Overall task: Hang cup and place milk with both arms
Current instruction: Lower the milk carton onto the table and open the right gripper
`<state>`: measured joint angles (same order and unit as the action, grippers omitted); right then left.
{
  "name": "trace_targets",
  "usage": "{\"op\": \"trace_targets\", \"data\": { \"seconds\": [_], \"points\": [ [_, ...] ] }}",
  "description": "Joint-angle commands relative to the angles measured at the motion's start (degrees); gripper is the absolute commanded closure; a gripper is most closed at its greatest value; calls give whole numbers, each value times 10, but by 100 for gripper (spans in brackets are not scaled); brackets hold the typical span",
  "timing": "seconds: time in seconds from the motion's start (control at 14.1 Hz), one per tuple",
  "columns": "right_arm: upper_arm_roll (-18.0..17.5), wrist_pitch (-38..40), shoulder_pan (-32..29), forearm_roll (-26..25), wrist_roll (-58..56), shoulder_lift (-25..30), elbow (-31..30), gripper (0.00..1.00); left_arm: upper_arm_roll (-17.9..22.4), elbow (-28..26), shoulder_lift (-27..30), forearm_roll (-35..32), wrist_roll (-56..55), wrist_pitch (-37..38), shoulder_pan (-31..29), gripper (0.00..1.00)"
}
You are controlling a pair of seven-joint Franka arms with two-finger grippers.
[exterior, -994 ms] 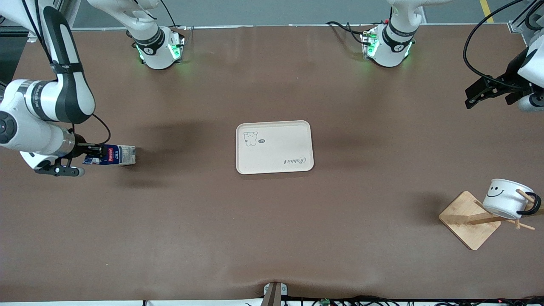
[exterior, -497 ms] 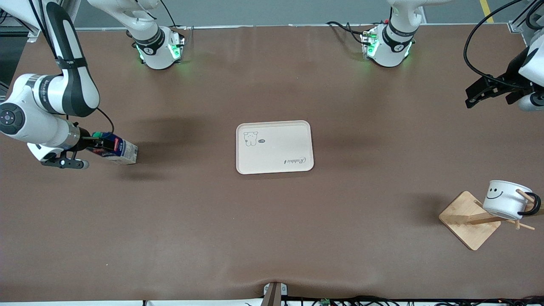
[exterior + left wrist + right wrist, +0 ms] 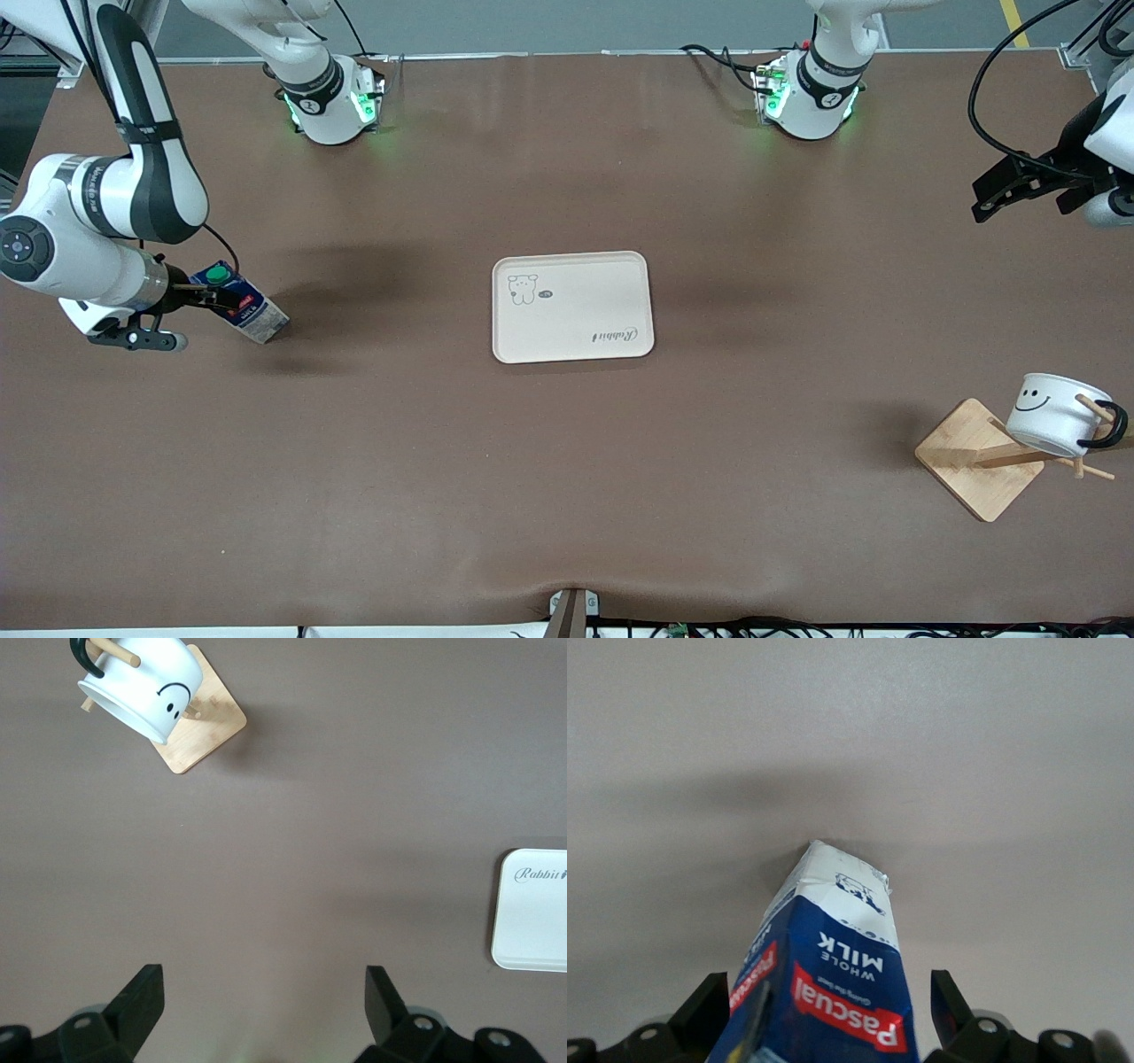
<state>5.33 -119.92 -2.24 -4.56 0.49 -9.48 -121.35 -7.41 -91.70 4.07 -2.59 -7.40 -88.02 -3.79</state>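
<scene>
I am logging the milk point(image 3: 241, 304) tilting between the right gripper point(image 3: 215, 297) fingers point(image 3: 709, 1005), which are standing spread on either side – no pinch showing. Left gripper point(image 3: 997, 197) is waiting over bare table at its own end, fingers point(image 3: 142, 992) splayed wide. Cup point(image 3: 1059, 414) is hanging by its handle on the wooden rack point(image 3: 979, 458) – well apart from both. Tray point(image 3: 572, 307) is sitting mid-table.

The brown table point(image 3: 567, 487) carries a cream tray point(image 3: 572, 306), wooden rack point(image 3: 979, 461), tilted milk point(image 3: 248, 312).
</scene>
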Motion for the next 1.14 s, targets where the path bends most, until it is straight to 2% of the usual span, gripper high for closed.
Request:
{"op": "trace_targets", "data": {
  "seconds": [0.0,0.28,0.57,0.78,0.92,1.06],
  "points": [
    [-10,3,-11,-9,-2,8,-4,0,-2,-9,14,12,1,4,-6,0],
    [-10,19,-12,-9,-7,7,13,0,-2,-8,13,12,1,3,-6,0],
    [-12,209,2,-9,-16,-11,165,0,-2,-6,12,13,1,3,-6,0],
    [-13,288,13,-9,-55,-19,288,0,-1,-4,13,13,-4,4,-6,0],
    [-12,369,8,-4,-87,-32,366,0,-1,-4,13,13,-4,4,-6,0],
    [-12,388,8,-5,-87,-33,423,0,-1,-3,12,21,-4,3,-9,0]
  ]
}}
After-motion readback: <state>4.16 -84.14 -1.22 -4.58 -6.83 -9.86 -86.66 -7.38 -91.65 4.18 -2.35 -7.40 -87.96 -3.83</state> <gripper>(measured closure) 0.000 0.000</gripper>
